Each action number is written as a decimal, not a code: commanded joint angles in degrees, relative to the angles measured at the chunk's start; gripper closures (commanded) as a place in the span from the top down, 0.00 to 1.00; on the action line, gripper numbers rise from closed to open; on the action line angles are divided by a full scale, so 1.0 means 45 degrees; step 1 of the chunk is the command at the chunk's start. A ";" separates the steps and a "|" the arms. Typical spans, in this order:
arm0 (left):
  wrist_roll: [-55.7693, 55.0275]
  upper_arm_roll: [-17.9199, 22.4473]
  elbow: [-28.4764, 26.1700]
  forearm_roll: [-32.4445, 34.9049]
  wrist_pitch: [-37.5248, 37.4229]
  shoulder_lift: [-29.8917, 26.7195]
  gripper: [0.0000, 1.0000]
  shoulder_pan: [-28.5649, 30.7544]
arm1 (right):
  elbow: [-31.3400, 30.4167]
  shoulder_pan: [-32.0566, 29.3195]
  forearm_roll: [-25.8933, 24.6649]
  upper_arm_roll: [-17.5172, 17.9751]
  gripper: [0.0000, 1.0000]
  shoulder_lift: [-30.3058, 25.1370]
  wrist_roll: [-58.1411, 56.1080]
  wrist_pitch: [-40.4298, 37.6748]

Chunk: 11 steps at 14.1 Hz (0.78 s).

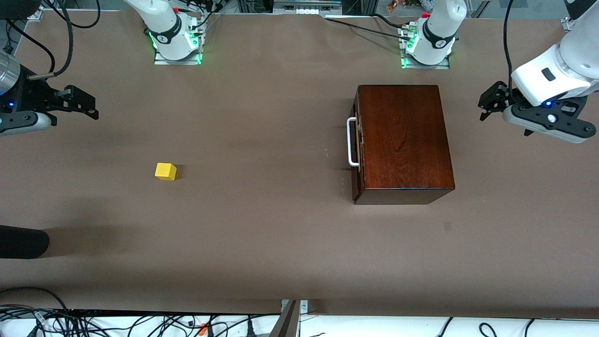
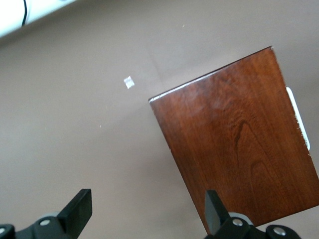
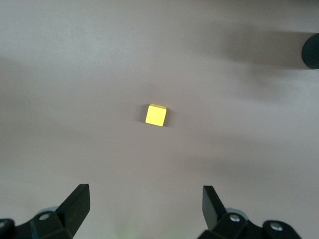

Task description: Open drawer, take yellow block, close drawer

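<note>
A small yellow block (image 1: 165,171) sat alone on the brown table (image 1: 262,243) toward the right arm's end, nearer the front camera than either gripper and well apart from the wooden box (image 1: 402,140). The right gripper (image 1: 86,105) hung in the air over the table's edge at that same end, its fingers (image 3: 75,206) spread wide and holding nothing; in the right wrist view the block (image 3: 156,115) lay on bare tabletop ahead of the open fingertips, clear of both. A dark rounded object (image 1: 21,242) poked in at the table edge, nearer the camera than the block. Toward the left arm's end stood the glossy mahogany box, its drawer (image 1: 358,140) pushed fully in and its white U-shaped handle (image 1: 352,142) facing the right arm's end of the table. The left gripper (image 1: 491,100) hovered above the table just beside the box, on the side away from the handle, its fingers (image 2: 77,209) likewise spread apart and empty. In the left wrist view the box top (image 2: 239,144) filled the space ahead of one fingertip, with a sliver of the handle (image 2: 296,114) showing at its edge and a small white speck (image 2: 129,82) on the table near the box.
</note>
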 commanded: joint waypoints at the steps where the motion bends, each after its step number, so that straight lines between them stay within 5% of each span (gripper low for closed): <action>1: -0.0294 0.0170 -0.1322 -0.0372 0.0522 -0.0946 1.00 0.0125 | 0.0058 -0.0017 -0.0036 -0.0014 1.00 -0.0197 0.0124 -0.0261; 7: -0.1341 -0.1213 -0.1283 -0.0761 0.0619 -0.0946 1.00 0.1647 | 0.0058 -0.0017 -0.0036 -0.0014 1.00 -0.0197 0.0124 -0.0222; 11: -0.2539 -0.1120 -0.1302 -0.0763 0.0425 -0.0946 1.00 0.1649 | 0.0058 -0.0017 -0.0036 -0.0053 1.00 -0.0197 0.0105 -0.0202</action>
